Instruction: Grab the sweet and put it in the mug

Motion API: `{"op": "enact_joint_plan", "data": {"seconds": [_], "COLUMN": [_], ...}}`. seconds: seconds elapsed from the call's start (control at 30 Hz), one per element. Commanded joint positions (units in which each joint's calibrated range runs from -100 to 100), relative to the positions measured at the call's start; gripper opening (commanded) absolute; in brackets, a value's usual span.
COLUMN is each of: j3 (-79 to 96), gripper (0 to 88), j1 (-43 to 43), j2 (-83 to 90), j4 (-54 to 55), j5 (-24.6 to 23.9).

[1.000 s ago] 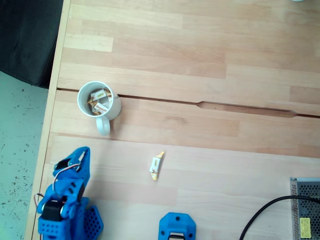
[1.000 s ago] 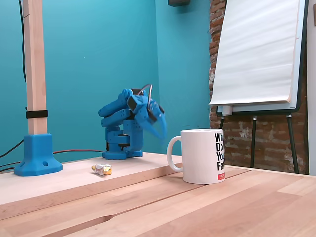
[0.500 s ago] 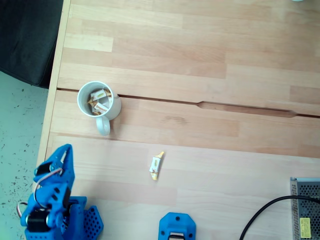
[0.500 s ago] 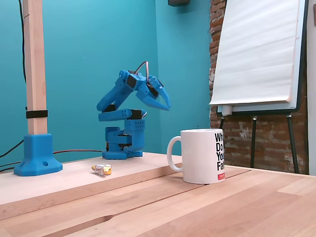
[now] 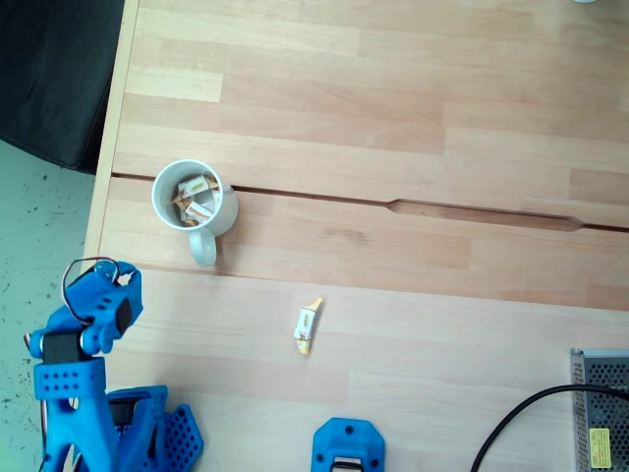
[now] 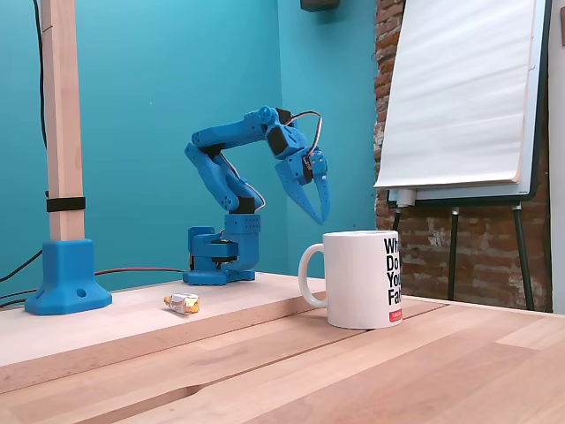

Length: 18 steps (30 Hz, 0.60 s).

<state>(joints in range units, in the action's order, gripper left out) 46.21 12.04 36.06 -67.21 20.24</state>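
reading "wh/do/you/fa": mug (image 6: 364, 278) label

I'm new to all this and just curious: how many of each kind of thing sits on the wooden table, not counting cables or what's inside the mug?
Mug: 1
Loose sweet: 1
Robot arm: 1
Blue post base: 1
Metal box: 1
Total: 5
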Motion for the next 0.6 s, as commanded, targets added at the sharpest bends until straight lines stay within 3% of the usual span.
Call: {"op": "enact_joint_plan", "data": {"seconds": [0.0, 0.3, 0.57], "j3": [-3.8, -9.5, -10.4], "gripper": [0.0, 0.0, 0.0], "j1": [-0.1, -7.9, -21.9], "j2": [-0.3, 4.2, 1.1], "j4": [-2.0, -16.8, -18.4], "j5": [4.2, 19.5, 30.1]}}
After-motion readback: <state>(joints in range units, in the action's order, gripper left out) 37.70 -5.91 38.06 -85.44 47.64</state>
